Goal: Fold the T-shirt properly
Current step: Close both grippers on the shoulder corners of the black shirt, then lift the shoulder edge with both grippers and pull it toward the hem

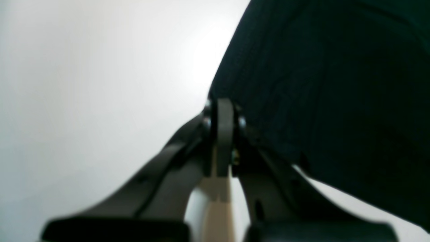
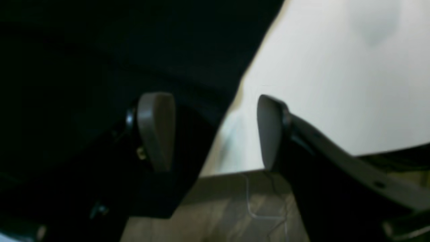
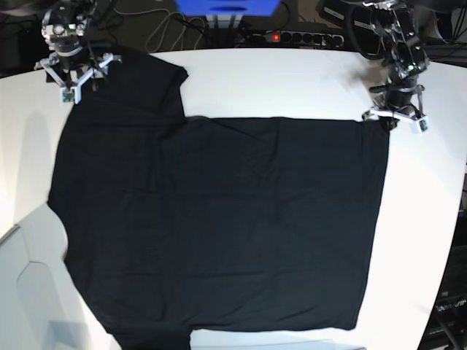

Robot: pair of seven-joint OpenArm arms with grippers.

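**Black shirt spread flat, one pincer clamped on a corner, the other wide apart**

The T-shirt (image 3: 219, 219) is big and black. It lies flat on the white table (image 3: 292, 80) and covers most of it. Its near edge reaches the front of the table, where the cloth runs out of the base view at the bottom. One long straight side runs down the right of that view. A sleeve pokes up at the far left corner.

Farther back, at the far right corner of the shirt, sits the left gripper (image 3: 391, 121). In the left wrist view its two fingers are pressed tight together – clenched – right at the edge of the dark cloth (image 1: 319, 101), and they seem to pinch that corner. The picture is blurry, so the cloth between the tips is hard to make out. White table shows to the left of the fingers.

At the far left corner, over the sleeve, is the right gripper (image 3: 76, 79). In the right wrist view (image 2: 215, 131) its grey pads (image 2: 156, 129) stand far apart, with nothing between them – it is let go. The black cloth (image 2: 117, 43) fills the upper left of that view, and the white table lies to the right.

Behind the table there is a blue box (image 3: 226, 6) and a power strip (image 3: 292, 36) with a small red light.
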